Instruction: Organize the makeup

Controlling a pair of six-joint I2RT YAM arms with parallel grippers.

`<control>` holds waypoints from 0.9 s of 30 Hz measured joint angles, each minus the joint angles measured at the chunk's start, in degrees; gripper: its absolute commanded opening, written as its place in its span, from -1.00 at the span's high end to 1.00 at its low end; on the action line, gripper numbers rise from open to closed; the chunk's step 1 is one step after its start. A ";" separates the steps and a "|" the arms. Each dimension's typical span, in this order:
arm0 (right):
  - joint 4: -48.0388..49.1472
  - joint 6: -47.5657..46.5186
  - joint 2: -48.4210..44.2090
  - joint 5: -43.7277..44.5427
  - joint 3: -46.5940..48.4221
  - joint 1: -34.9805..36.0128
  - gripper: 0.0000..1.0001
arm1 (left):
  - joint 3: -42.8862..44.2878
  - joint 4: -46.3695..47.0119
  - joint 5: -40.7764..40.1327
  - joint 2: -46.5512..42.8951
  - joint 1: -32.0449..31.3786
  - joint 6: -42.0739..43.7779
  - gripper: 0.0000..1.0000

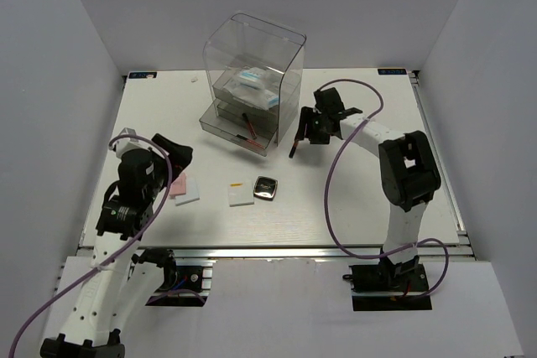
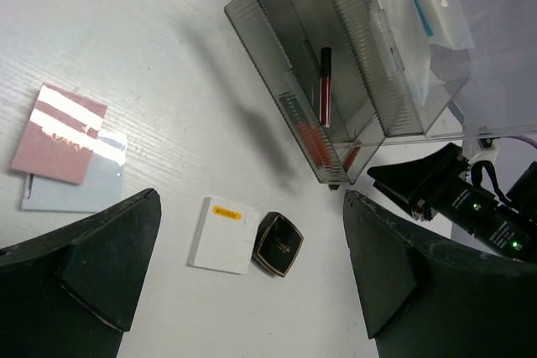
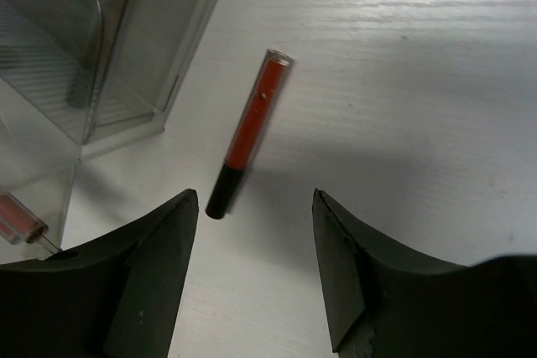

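A dark-red stick with a black cap (image 3: pixel 247 136) lies on the table beside the clear drawer box (image 1: pixel 252 64). My right gripper (image 3: pixel 254 200) is open just above it, with the cap near the left finger; in the top view that gripper (image 1: pixel 304 133) is right of the box. Two more sticks lie in the open lower drawer. Two white blue-printed packets (image 1: pixel 256 85) lie in the upper drawer. My left gripper (image 2: pixel 252 278) is open and empty above a black compact (image 2: pixel 278 243), a yellow-labelled white pad (image 2: pixel 222 234) and a pink pad (image 2: pixel 59 132) that overlaps a white pad (image 2: pixel 84 182).
The drawer box stands at the back middle with its lower drawer (image 1: pixel 239 129) pulled out toward the front. The right arm's cable (image 1: pixel 336 199) loops over the table's right half. White walls close in the table on three sides.
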 measured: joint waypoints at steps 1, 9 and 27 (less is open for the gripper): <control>-0.20 0.63 0.85 0.31 1.01 0.33 -0.26 | -0.11 -0.83 -0.33 -0.70 -0.02 -0.15 -0.96; -1.53 3.98 6.62 5.64 7.48 3.10 -0.33 | -0.31 -7.04 -2.89 -3.72 0.00 -0.55 -0.96; -3.87 4.15 10.64 21.07 9.66 7.23 -0.32 | -0.39 -9.51 -4.70 -1.53 0.00 -0.42 -0.96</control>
